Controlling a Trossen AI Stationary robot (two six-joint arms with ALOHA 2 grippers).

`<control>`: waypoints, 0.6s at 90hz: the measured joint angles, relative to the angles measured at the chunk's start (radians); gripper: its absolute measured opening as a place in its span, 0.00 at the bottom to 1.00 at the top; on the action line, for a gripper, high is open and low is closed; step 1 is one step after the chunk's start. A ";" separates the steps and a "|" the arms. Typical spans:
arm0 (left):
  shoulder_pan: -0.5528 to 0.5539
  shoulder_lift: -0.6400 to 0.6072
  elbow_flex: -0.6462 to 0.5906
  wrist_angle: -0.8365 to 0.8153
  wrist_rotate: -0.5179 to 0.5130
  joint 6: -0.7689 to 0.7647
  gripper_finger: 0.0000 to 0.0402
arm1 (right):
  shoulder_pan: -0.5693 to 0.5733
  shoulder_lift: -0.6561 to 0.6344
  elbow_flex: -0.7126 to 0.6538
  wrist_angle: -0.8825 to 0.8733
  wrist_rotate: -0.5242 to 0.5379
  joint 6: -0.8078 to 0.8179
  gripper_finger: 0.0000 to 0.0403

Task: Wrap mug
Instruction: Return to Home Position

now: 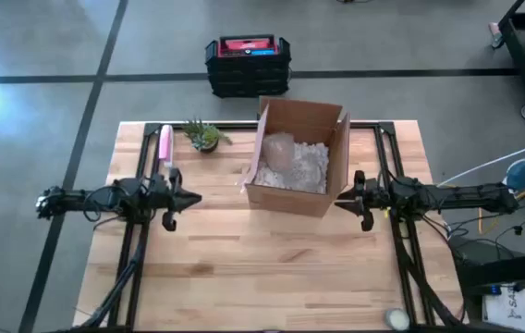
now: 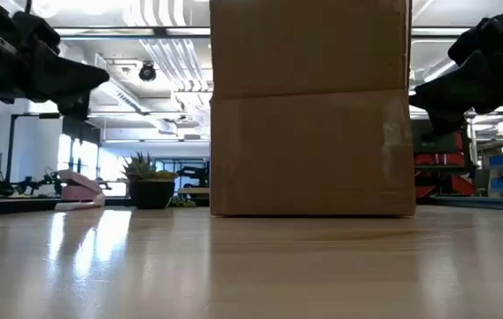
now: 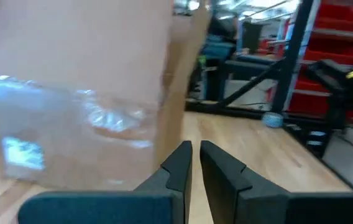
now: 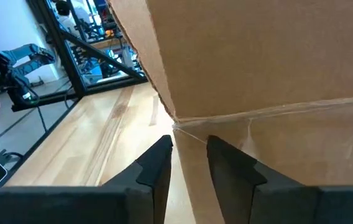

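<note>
From above, you see the wrapped mug [image 1: 279, 151] inside the cardboard box [image 1: 290, 199]; only parking the arms seems to remain. Left wrist: your left gripper [image 3: 196, 163] is nearly closed, empty. Right wrist: your right gripper [image 4: 189, 163] is slightly parted, empty, beside the box.

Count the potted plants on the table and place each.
1. The plant sits at the table's far edge, left of the cardboard box. None looks hidden.

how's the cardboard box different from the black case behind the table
The open brown cardboard box stands on the wooden table, holding a bubble-wrapped bundle; the black stacked plastic case sits closed on the floor beyond it. The box looks larger. Both are rectangular.
</note>
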 joint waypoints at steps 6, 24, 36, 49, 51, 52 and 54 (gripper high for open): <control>0.001 -0.019 0.000 0.018 -0.008 0.003 0.05 | 0.000 0.000 0.000 0.000 0.000 0.000 0.23; 0.001 -0.008 0.000 0.020 -0.044 0.000 0.05 | 0.000 0.000 0.000 0.000 0.000 0.000 0.25; 0.001 -0.003 0.000 0.018 -0.044 -0.005 0.05 | 0.000 0.000 0.000 0.000 0.000 0.000 0.26; 0.001 -0.004 0.000 0.017 -0.047 -0.005 0.05 | 0.000 0.000 0.000 0.000 0.000 0.000 0.27; 0.001 -0.004 0.000 0.016 -0.047 -0.005 0.05 | 0.000 0.000 0.000 0.000 0.000 0.000 0.28; 0.001 -0.004 0.000 0.016 -0.047 -0.005 0.05 | 0.000 0.000 0.000 0.000 0.000 0.000 0.28; 0.001 -0.005 0.000 0.016 -0.047 -0.005 0.05 | 0.000 0.000 0.000 0.000 0.000 0.000 0.28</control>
